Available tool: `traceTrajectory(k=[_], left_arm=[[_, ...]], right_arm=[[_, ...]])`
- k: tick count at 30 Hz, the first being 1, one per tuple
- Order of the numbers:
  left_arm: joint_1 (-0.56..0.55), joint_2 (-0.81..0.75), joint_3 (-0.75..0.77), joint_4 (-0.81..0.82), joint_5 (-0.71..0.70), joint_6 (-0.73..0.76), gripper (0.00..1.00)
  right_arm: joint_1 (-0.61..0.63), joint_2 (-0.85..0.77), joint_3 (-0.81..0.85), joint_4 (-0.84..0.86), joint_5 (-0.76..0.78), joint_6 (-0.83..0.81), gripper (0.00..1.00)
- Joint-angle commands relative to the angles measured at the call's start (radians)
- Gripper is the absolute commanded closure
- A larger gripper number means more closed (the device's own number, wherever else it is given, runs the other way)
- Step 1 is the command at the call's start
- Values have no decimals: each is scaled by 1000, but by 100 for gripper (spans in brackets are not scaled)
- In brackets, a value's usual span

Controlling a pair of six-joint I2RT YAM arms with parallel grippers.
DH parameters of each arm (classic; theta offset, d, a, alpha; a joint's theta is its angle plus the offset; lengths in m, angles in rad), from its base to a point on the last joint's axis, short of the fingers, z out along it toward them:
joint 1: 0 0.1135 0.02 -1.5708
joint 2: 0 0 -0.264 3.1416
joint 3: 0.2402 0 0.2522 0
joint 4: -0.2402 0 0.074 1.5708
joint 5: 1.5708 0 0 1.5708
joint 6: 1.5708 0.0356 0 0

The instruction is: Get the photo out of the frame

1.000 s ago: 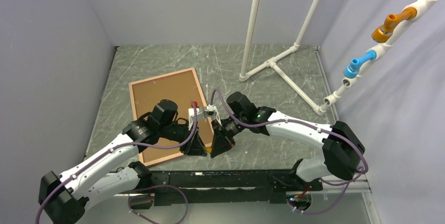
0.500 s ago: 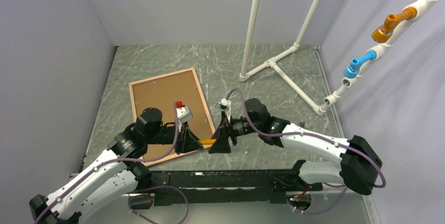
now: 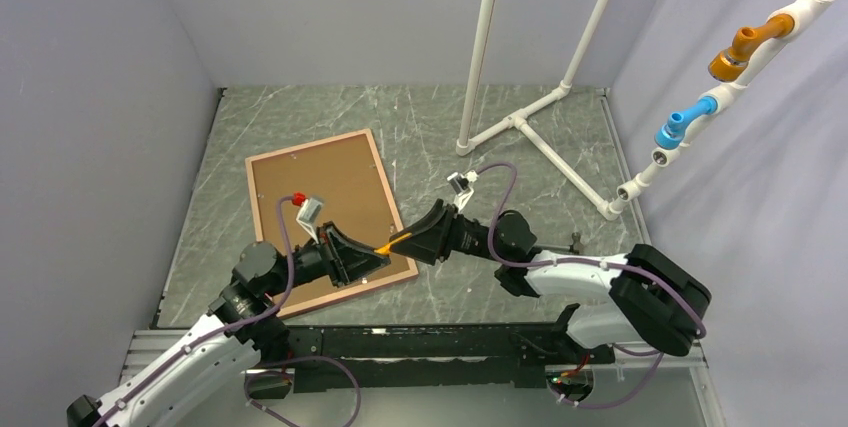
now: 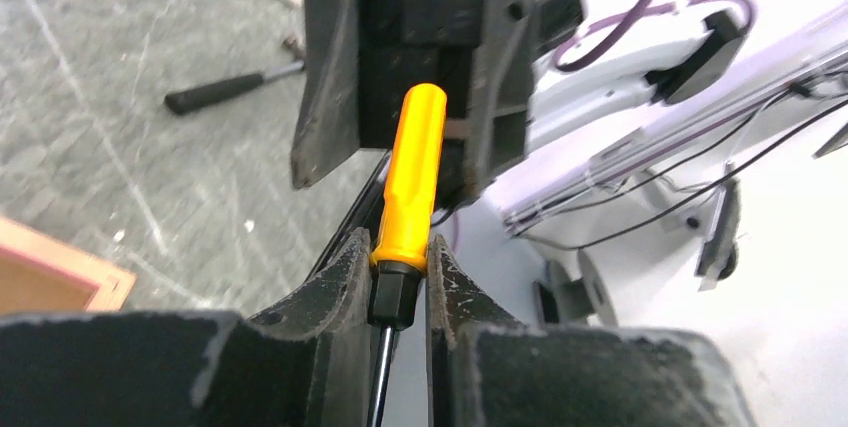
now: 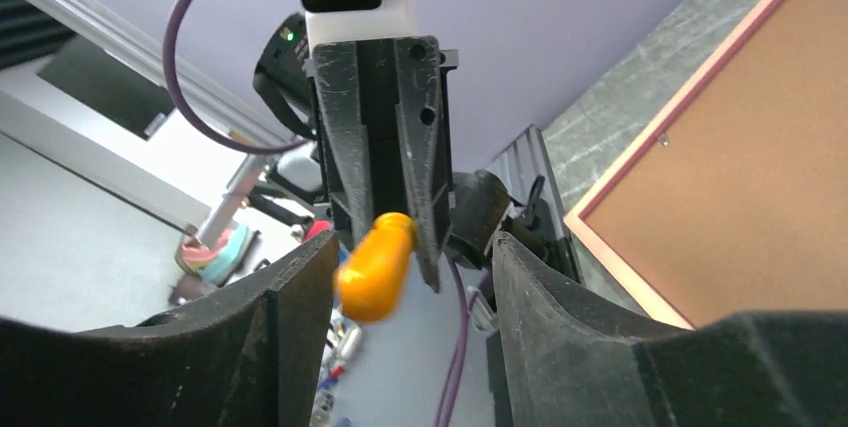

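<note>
The pink frame lies flat on the table with its brown backing board facing up. The photo is hidden. My left gripper is shut on a screwdriver, pinching it where the orange handle meets the black collar. It holds it over the frame's near right corner. My right gripper faces the left one, open. The orange handle end sits between its spread fingers and looks clear of both.
A black-handled hammer lies on the marble table behind the right arm. A white pipe stand rises at the back right. Grey walls close in the left, back and right sides.
The left gripper has shut on the screwdriver and the right gripper has opened off it. Both grippers have swung from slanting down towards each other to pointing level at each other.
</note>
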Motion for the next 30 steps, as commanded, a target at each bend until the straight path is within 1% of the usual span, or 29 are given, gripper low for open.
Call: traceTrajectory(k=[1,4,8,10,12,13,14,16,17,18,19,20,21,23,24,26,27,28,29,30], left_arm=[[3,-23,10,181,-75,-115,100],[3,-8,-16,236,-83,-148,100],[4,43,-39,313,-54,-179,100],[4,56,-55,359,-55,-192,100],[3,60,-60,360,-66,-192,100],[3,58,-58,354,-71,-186,100],[3,57,-55,345,-75,-179,100],[4,53,-47,328,-84,-164,100],[3,54,-41,313,-87,-156,100],[3,54,-27,284,-89,-141,100],[3,52,-2,225,-97,-121,95],[4,49,29,122,-119,-97,85],[3,37,59,-9,-149,-71,73],[4,7,99,-184,-219,-41,51],[4,-15,117,-271,-262,-35,43],[3,-59,146,-451,-364,-38,32],[3,-79,158,-527,-425,-43,28],[4,-99,168,-598,-467,-45,26],[3,-114,174,-652,-477,-47,26],[4,-125,178,-701,-521,-48,26]], right_arm=[[15,43,28,237,64,100,42],[30,49,60,192,68,78,49],[37,34,75,150,101,48,50],[39,25,87,116,115,42,56],[42,26,101,83,119,34,59],[45,30,104,81,119,31,62],[48,34,104,80,123,33,66],[49,49,110,73,130,35,87],[50,56,113,66,134,34,99],[50,65,118,52,139,33,100],[50,67,121,26,149,27,100],[47,62,126,-26,170,13,100],[47,50,137,-88,202,-10,100],[46,27,174,-249,260,-83,100],[44,17,200,-330,295,-122,100],[38,14,265,-481,361,-203,100],[32,20,290,-544,395,-240,100],[26,28,320,-598,422,-284,100],[23,39,349,-664,453,-325,100],[21,50,369,-692,485,-374,100]])
